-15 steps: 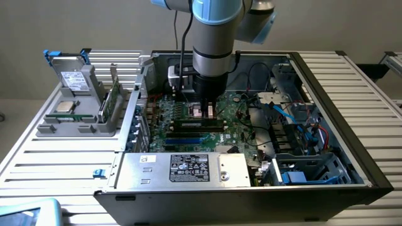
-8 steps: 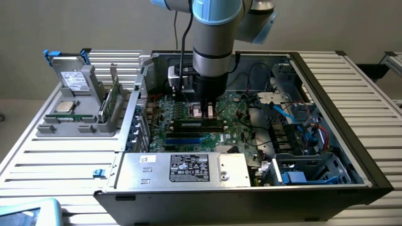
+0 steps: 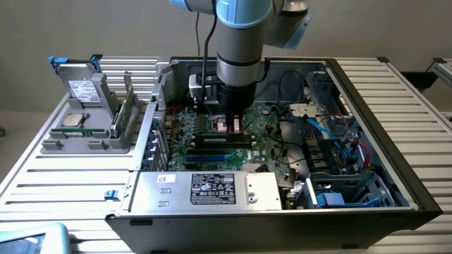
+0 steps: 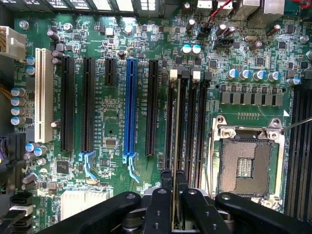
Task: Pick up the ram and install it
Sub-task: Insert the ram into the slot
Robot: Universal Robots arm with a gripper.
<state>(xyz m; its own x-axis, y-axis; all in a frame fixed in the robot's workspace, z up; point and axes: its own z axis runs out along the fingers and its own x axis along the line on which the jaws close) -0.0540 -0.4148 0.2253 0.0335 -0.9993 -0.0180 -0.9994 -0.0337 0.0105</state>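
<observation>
The gripper (image 4: 174,176) is clamped on the ram (image 4: 176,127), its two dark fingers (image 4: 166,195) pinching the thin stick from either side, so the wrist view sees the ram edge-on as a narrow pale line. In the exterior view the gripper (image 3: 227,126) sits at the centre of the frame, low over the motherboard (image 3: 205,153) inside the open computer case (image 3: 367,106). The ram lies along one of the dark memory slots, with a white latch (image 4: 173,74) at its far end. Whether it is fully seated cannot be told. The slots are packed close together, so a small sideways offset could set the stick's edge on a slot wall or in the neighbouring slot. Pressing down then would probably bend the ram or flex the board. A tilt along its length might seat one end only and leave a latch unlocked. The empty processor socket (image 4: 246,165) lies just beside the slots with its contacts exposed, so a slip from the grip could damage them.
</observation>
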